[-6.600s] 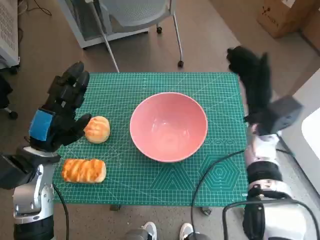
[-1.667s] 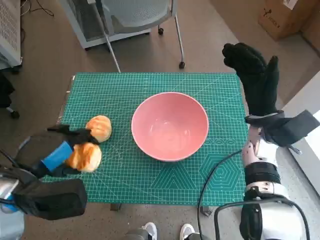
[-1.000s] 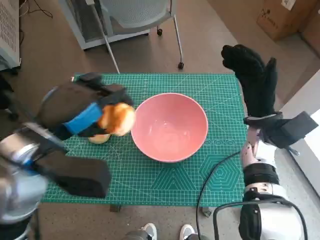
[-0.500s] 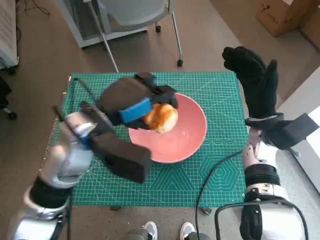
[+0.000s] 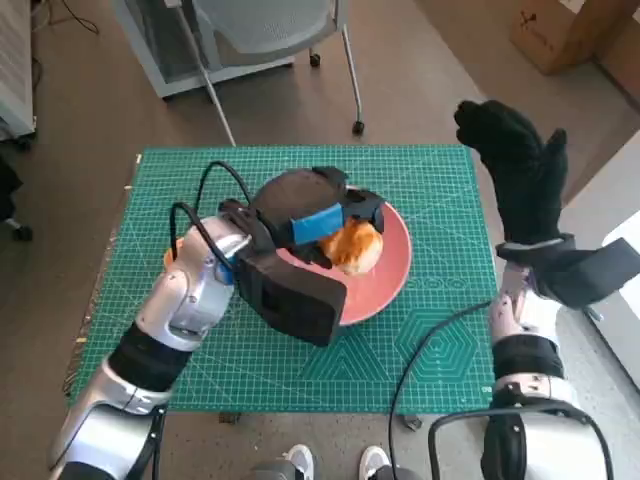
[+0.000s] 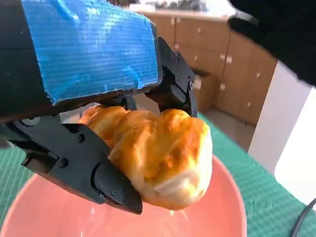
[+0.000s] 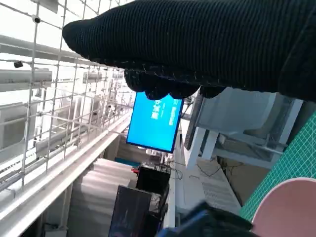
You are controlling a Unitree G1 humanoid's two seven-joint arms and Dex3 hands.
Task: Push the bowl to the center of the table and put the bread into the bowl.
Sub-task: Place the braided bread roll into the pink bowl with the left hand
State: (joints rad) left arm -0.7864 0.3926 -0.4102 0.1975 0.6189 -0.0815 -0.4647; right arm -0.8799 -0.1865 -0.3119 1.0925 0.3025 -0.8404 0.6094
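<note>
Left hand [image 5: 305,215], gripping the golden twisted bread roll [image 5: 352,246], is held above the pink round bowl [image 5: 388,285] directly beneath it; release is judged next.

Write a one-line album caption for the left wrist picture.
The left hand holds the bread just above the pink bowl.

A grey chair [image 5: 270,25] beyond the green mat [image 5: 440,330] — cardboard box [image 5: 570,30] far right.
</note>
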